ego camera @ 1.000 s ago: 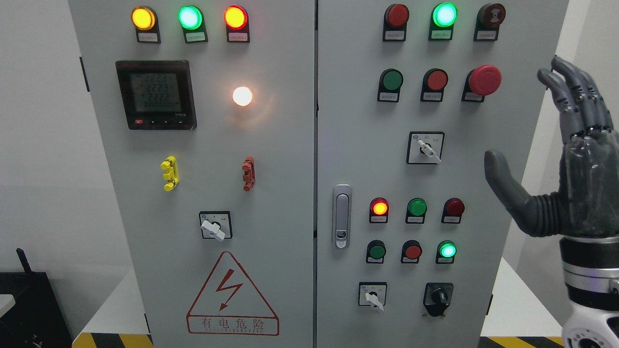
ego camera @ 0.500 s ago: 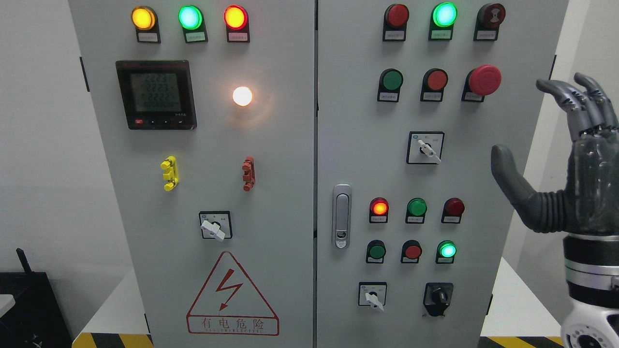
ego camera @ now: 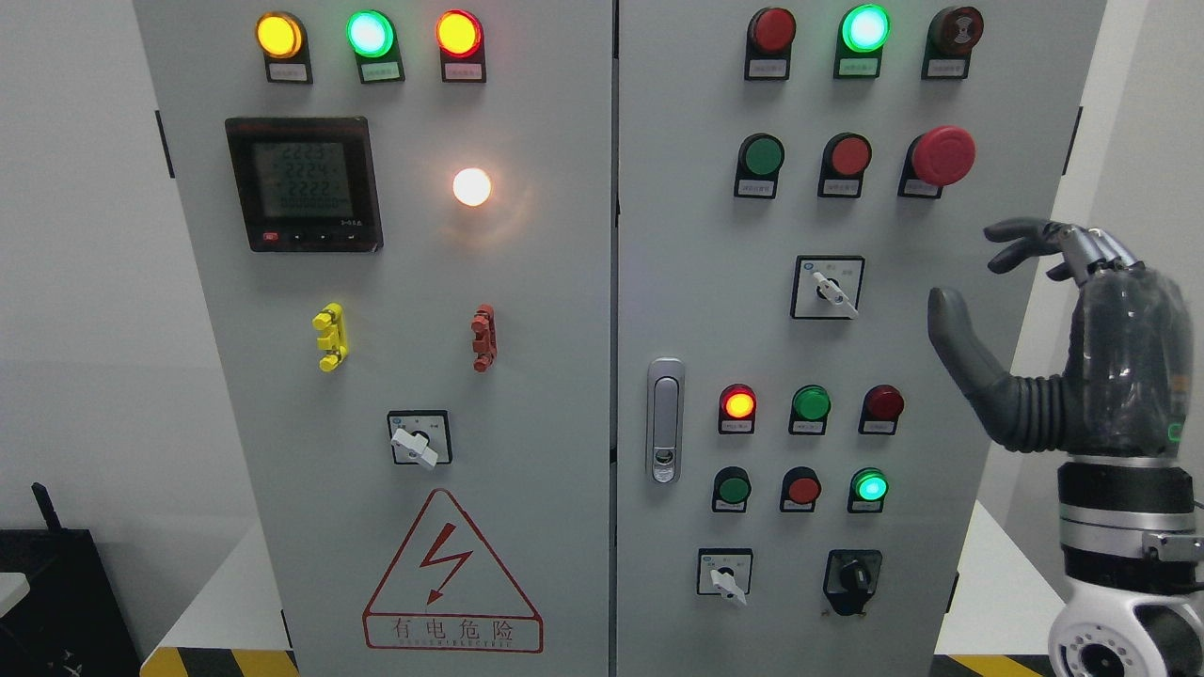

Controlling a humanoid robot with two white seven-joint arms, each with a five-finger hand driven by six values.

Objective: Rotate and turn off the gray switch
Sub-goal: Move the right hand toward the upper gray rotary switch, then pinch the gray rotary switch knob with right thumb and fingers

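Note:
A grey control cabinet (ego camera: 564,310) fills the head view. Three grey rotary switches sit on it: one on the right door's middle (ego camera: 830,288), one at the right door's bottom (ego camera: 724,575), one on the left door (ego camera: 419,440). Each handle points down to the right. My right hand (ego camera: 969,271) is raised at the cabinet's right edge, level with the middle right switch and well to its right, touching nothing. Its thumb (ego camera: 952,329) sticks out to the left, its fingers (ego camera: 1025,235) bend forward, and it holds nothing. The left arm is out of view.
Lit and unlit indicator lamps and push buttons surround the switches. A red mushroom button (ego camera: 942,155) sits above the hand. A black rotary switch (ego camera: 852,575) is at the bottom right, a door latch (ego camera: 665,418) is in the middle, and a meter (ego camera: 303,183) is at the upper left.
My right hand has lowered and moved slightly left. Its fingers, upright and extended a second ago, have bent forward and down. The switches have not moved.

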